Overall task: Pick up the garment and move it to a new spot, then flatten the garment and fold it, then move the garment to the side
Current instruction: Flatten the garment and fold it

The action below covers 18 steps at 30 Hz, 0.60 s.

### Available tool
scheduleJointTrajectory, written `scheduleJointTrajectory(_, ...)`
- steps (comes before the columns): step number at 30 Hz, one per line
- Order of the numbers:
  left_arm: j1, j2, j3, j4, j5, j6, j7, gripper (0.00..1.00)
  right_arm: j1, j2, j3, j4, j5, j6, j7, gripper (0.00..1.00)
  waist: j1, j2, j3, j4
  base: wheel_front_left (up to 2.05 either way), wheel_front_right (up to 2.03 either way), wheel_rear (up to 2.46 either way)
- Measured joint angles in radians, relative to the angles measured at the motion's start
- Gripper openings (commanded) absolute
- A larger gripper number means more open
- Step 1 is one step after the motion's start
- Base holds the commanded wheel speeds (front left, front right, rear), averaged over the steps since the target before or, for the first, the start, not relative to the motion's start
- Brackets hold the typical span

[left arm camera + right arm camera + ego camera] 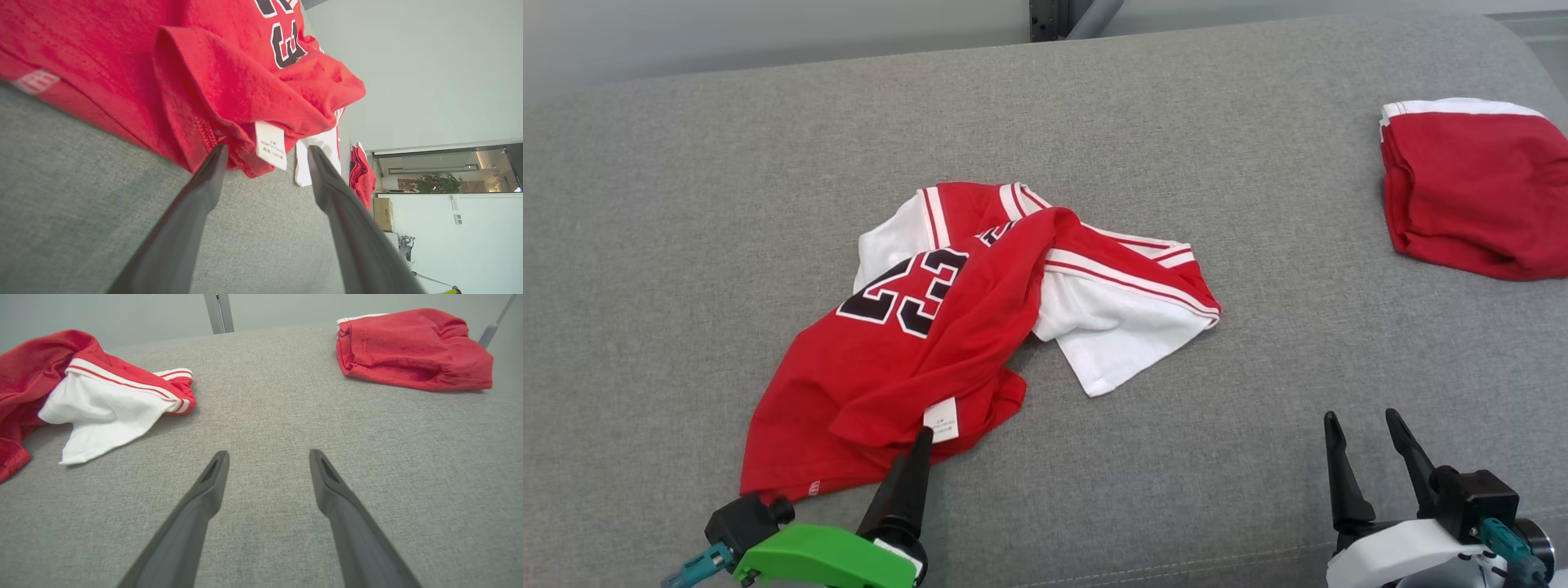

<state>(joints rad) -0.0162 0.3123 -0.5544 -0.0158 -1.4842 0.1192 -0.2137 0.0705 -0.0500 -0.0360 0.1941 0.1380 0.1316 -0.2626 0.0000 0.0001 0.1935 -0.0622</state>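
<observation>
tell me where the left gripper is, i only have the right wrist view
Observer: The left gripper is at the near hem of the jersey, open and gripping nothing.
Operator: anything between its jaws
Observer: A small white label sewn to the hem hangs between them.
Operator: is the print showing
Observer: Yes, a black 23 faces up, partly covered by a red fold.

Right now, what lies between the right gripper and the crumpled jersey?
Only bare grey upholstery. The head view shows an open stretch from the right gripper to the jersey, and the right wrist view agrees.
</observation>
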Motion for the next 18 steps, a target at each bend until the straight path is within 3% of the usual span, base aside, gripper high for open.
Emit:
scheduleJointTrajectory(9, -0.048, -0.027, 0.011, 0.098, -0.002, 0.006, 0.004, 1.00, -0.016, 0.000, 0.008, 0.002, 0.000, 0.000, 0.000, 1.00, 0.0000, 0.0000, 0.010, -0.035, 0.00, 0.00, 0.00)
scheduleJointTrajectory(10, -0.050, -0.027, 0.010, 0.105, -0.002, 0.003, 0.010, 0.82, -0.015, 0.001, 0.008, 0.003, 0.000, 0.000, 0.000, 1.00, 0.0000, 0.0000, 0.011, -0.039, 0.00, 0.00, 0.00)
scheduleJointTrajectory(11, -0.052, -0.022, 0.012, 0.117, -0.002, -0.002, 0.010, 0.34, -0.014, 0.000, 0.008, 0.005, 0.002, 0.000, 0.000, 1.00, 0.0000, 0.0000, 0.012, -0.048, 0.00, 0.00, 0.00)
scheduleJointTrajectory(12, -0.052, -0.018, 0.012, 0.120, -0.002, -0.007, 0.011, 0.09, -0.014, 0.000, 0.009, 0.006, 0.005, 0.000, 0.000, 1.00, 0.0000, 0.0000, 0.011, -0.052, 0.00, 0.00, 0.00)
scheduleJointTrajectory(13, -0.051, -0.015, 0.013, 0.120, -0.002, -0.013, 0.011, 0.00, -0.014, 0.000, 0.009, 0.006, 0.008, 0.000, 0.000, 1.00, 0.0000, 0.0000, 0.011, -0.056, 0.00, 0.00, 0.00)
scheduleJointTrajectory(18, -0.031, -0.002, 0.006, 0.091, 0.000, -0.051, 0.016, 0.00, -0.009, 0.000, 0.004, 0.006, 0.012, 0.000, 0.000, 1.00, 0.0000, 0.0000, 0.002, -0.061, 0.00, 0.00, 0.00)
